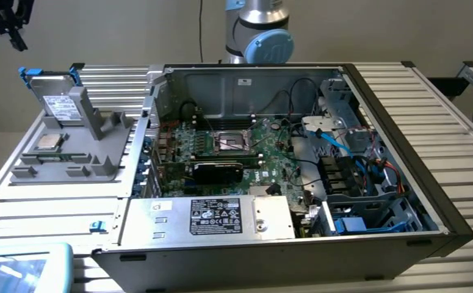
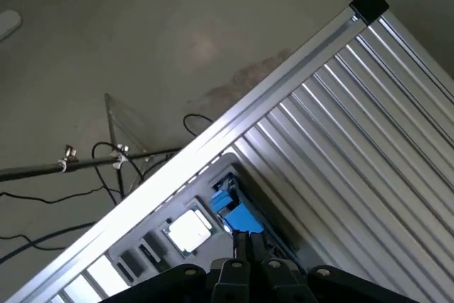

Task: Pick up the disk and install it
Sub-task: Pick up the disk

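Hovering with claw pressed together, empty, above disk - upright in stand, nine o'clock of case.

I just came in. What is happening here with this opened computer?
A robot arm is working on putting a disk into the open computer case. Its gripper hangs in the air, shut and empty, near the disk. The disk stands upright in a grey stand beside the case, not yet picked up.
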Tool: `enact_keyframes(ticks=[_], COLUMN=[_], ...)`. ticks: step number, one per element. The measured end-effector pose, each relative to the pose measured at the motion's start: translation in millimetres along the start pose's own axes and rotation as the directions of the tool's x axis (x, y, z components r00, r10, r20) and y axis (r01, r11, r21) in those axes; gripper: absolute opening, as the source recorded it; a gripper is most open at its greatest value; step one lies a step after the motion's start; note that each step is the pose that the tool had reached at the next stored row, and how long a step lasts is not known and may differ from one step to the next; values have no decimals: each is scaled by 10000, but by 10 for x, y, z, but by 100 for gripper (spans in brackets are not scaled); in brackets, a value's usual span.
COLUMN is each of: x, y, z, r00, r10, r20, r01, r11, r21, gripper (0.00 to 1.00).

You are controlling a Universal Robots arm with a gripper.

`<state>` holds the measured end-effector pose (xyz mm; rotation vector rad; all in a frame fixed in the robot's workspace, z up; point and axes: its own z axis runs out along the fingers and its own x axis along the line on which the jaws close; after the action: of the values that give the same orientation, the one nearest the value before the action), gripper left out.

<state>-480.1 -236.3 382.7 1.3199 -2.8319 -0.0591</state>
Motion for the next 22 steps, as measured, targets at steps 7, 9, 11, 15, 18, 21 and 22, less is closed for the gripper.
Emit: enact_keyframes(ticks=[7,9,11,15,18,21,22], x=[0,0,0,0,0,0,0], y=[0,0,0,0,0,-1,0], z=[0,0,0,0,0,1,0], r00=[9893,9835,9761,9576,9409,9208,9134], r10=[-1456,-1811,-2172,-2878,-3385,-3898,-4068], r20=[-48,-60,-71,-95,-112,-125,-128], r01=[1456,1811,2172,2878,3386,3899,4069], r11=[9893,9835,9761,9577,9409,9208,9135], r21=[11,13,16,19,22,37,48], gripper=[11,11,11,11,11,11,11])
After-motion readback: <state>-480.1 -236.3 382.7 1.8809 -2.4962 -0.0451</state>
